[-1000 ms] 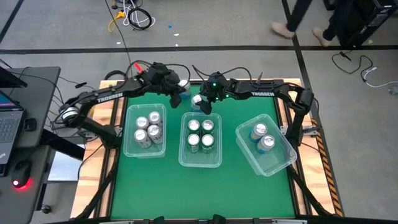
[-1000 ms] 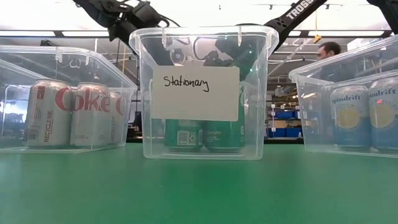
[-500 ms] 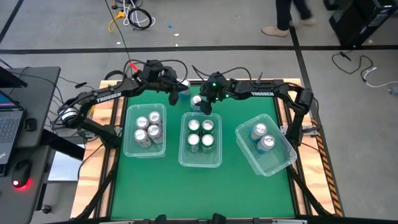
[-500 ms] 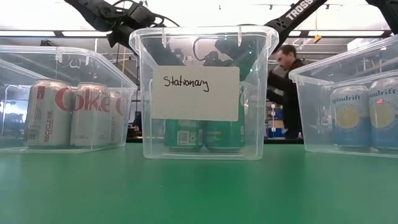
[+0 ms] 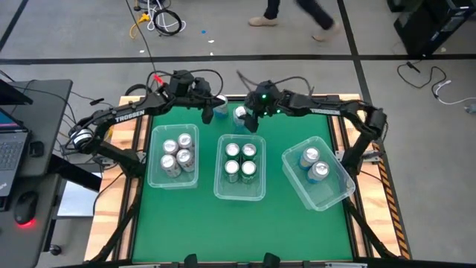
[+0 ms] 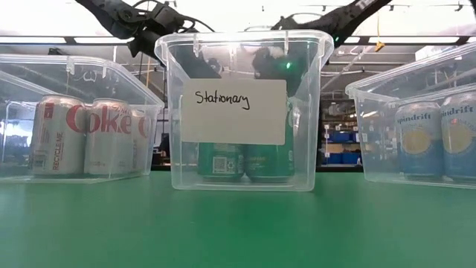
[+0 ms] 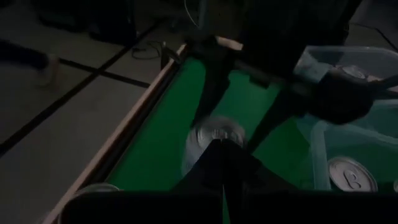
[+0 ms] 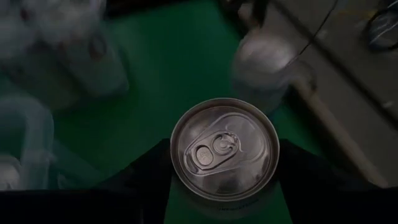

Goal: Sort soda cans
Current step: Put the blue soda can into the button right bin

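Observation:
My right gripper (image 5: 246,119) stands at the table's far middle, shut on a silver-topped soda can (image 8: 224,149) that shows between its two dark fingers. A second loose soda can (image 5: 221,108) stands near the far edge, beside my left gripper (image 5: 209,115). That gripper is shut and holds nothing. In the left wrist view its joined fingertips (image 7: 222,157) point toward the held can (image 7: 211,134). Other soda cans stand sorted in three clear bins. In the low view the right gripper (image 6: 274,63) shows behind the middle bin. My right gripper pinches the soda can between its two fingers, which lie on opposite sides of the can's wall just under the top rim (image 8: 176,167). The fingers come slanting down from the table's right. The can stands upright, top up; its bottom is hidden.
The left bin (image 5: 153,160) holds silver cans. The middle bin (image 5: 219,175), labelled "Stationary", holds green cans. The right bin (image 5: 338,190), set askew, holds two blue cans. A laptop desk (image 5: 22,141) stands to the left of the table. A person walks across the floor beyond the far edge.
My right gripper has risen and gone a little toward the far edge, and the soda can has come along between its fingers, still upright. A person has walked leftward across the floor behind the table.

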Controlling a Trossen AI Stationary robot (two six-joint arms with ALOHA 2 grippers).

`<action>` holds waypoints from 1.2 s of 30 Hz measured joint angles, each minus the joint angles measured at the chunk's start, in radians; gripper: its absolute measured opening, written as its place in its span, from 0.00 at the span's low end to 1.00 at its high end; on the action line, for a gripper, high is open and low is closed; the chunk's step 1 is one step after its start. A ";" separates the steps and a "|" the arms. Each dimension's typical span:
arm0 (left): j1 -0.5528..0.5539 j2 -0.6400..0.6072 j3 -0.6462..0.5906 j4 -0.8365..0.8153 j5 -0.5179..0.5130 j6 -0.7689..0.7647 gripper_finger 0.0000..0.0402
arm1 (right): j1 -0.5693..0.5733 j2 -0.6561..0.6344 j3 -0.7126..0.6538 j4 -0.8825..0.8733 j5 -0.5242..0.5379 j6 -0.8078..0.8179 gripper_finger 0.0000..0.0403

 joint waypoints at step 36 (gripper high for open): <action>0.001 -0.001 0.000 0.125 -0.008 -0.023 0.00 | 0.477 -0.717 0.008 -0.753 0.525 0.530 0.58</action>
